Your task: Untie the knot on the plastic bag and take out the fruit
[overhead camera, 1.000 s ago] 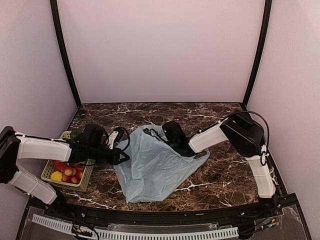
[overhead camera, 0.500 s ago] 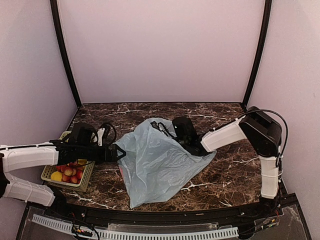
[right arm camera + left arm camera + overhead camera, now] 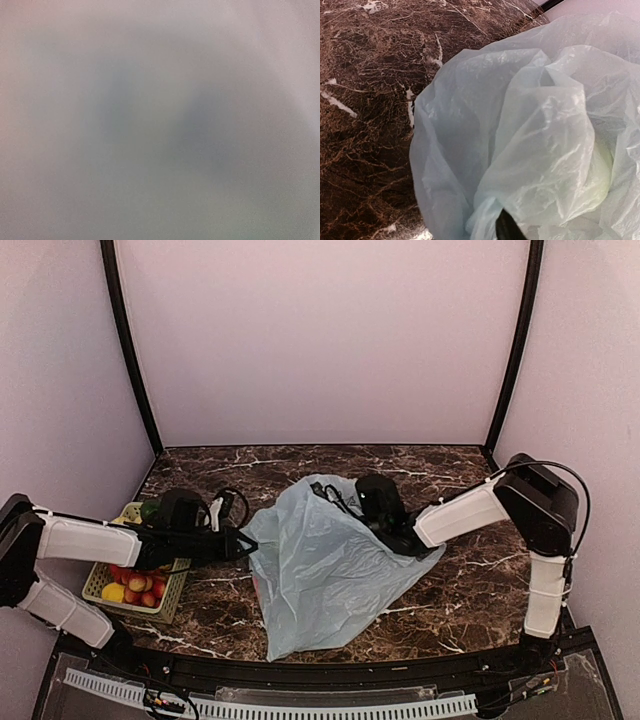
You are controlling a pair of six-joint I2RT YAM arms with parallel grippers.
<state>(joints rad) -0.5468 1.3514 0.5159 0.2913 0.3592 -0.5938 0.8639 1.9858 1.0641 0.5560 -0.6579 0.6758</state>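
The pale blue-green plastic bag point(image 3: 322, 565) lies crumpled in the middle of the marble table. My left gripper point(image 3: 247, 543) touches its pointed left corner. In the left wrist view the plastic bag point(image 3: 520, 140) bunches around one black fingertip point(image 3: 507, 231), and the other finger is hidden. A pale green round fruit point(image 3: 601, 172) shows dimly through the film. My right gripper point(image 3: 388, 520) presses into the bag's upper right, its fingers buried in folds. Plastic blurs the whole right wrist view. The knot is hidden.
A pale green basket point(image 3: 98, 575) at the left edge holds red and yellow fruits and a green one, under my left forearm. Black frame posts stand at the back corners. Bare marble point(image 3: 250, 475) shows behind the bag.
The right gripper has moved to the right and the bag has shifted with it and puffed up. The left gripper stayed at the bag's left corner.
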